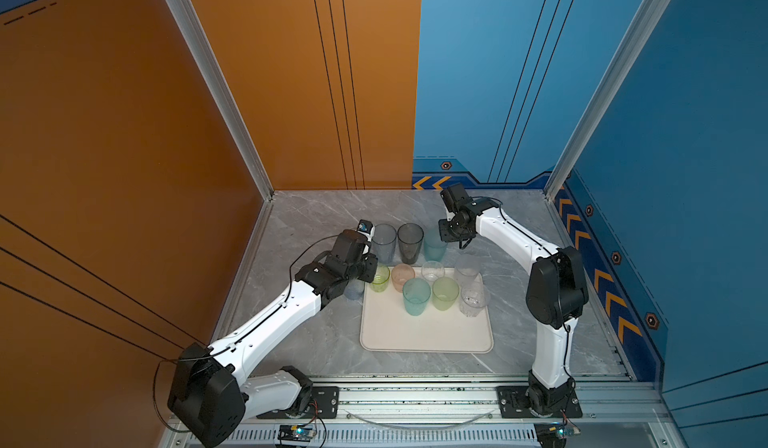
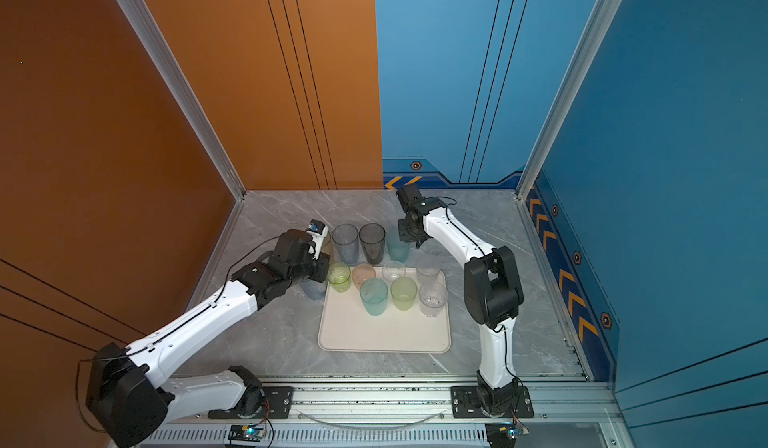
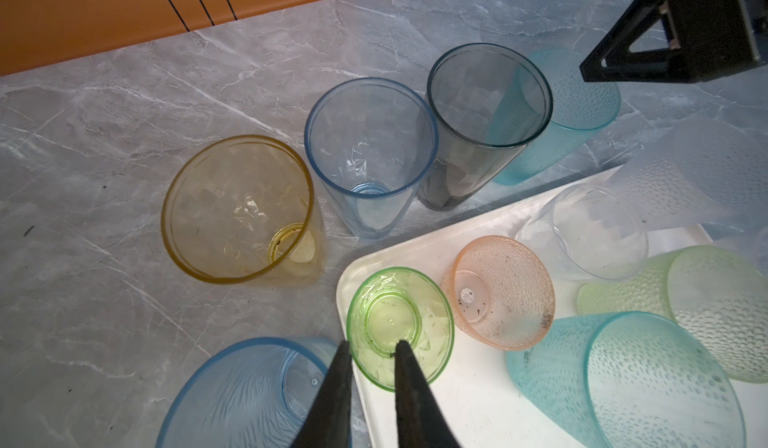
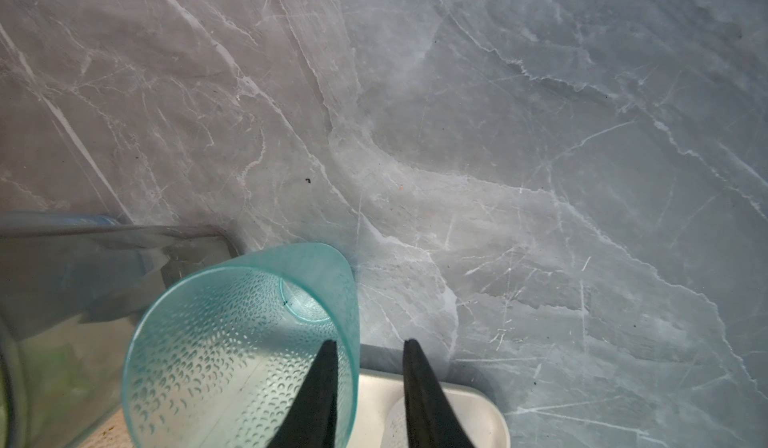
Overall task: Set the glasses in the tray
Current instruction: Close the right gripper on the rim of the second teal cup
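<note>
The left gripper (image 3: 372,348), jaws slightly parted and clamping nothing, hovers above a short green tumbler (image 3: 386,321) in a corner of the tray (image 1: 424,333). Seven glasses (image 1: 416,296) appear to stand in the tray, while a ribbed blue tumbler (image 3: 249,396), yellow tumbler (image 3: 237,209), tall blue tumbler (image 1: 383,242) and grey tumbler (image 1: 410,242) wait on the table (image 1: 316,225). The right gripper (image 4: 370,344), likewise unclenched, straddles the wall of a tall teal tumbler (image 4: 232,342) just beyond the tray, seemingly next.

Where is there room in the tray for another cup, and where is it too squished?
The near half of the tray is bare, from the teal tumbler, light green tumbler and clear tumbler to its near rim. The far half is crowded, and the smoky grey tumbler and its tall neighbours stand packed just behind it.
</note>
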